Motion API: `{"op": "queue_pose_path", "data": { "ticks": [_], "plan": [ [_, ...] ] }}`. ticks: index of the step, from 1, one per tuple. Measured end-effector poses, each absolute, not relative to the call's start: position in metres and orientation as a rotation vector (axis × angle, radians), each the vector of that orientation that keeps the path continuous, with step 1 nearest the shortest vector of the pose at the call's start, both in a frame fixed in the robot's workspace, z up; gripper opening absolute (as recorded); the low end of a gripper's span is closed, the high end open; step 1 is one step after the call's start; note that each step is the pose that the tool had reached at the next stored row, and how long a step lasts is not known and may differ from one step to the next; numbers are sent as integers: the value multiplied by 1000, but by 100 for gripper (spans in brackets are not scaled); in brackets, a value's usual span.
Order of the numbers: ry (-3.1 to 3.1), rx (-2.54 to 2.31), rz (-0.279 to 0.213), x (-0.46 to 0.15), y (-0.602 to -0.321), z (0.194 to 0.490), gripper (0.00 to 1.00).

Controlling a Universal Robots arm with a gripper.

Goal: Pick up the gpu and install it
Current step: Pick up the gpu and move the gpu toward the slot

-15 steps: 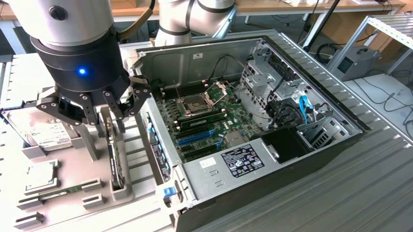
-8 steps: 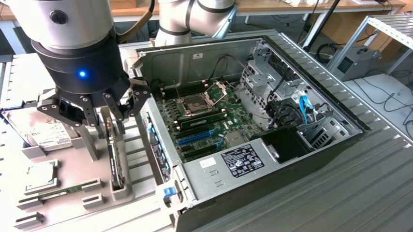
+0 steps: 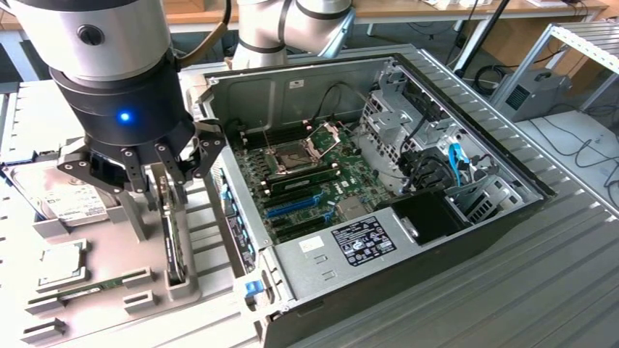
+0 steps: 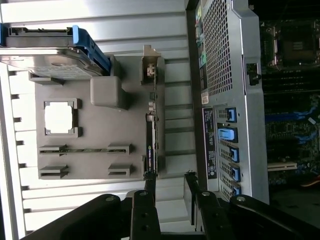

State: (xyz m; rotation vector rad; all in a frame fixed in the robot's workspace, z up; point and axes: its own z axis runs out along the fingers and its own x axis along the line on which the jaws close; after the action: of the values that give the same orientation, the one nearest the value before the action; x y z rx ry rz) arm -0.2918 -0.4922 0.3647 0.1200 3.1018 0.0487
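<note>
At the exterior view's left, the gripper (image 3: 155, 190) hangs with fingers spread and nothing held, low over the gpu (image 3: 174, 243), which stands on edge in a grey tray (image 3: 188, 286). The open case (image 3: 387, 297) fills the exterior view's right.

The hand (image 3: 181, 177) covers the far end of the gpu (image 3: 174, 250) and part of the hard drive (image 3: 66, 197), whose label is too small to read.

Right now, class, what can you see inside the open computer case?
A motherboard with a processor socket, blue slots and a blue cable. Whatever lies under the labelled metal box is hidden.
</note>
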Motion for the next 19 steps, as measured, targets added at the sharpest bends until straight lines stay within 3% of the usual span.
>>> {"op": "queue_pose_path", "data": {
  "ticks": [19],
  "plan": [
    [3102,120,49,-292,-492,357,36]
  ]
}}
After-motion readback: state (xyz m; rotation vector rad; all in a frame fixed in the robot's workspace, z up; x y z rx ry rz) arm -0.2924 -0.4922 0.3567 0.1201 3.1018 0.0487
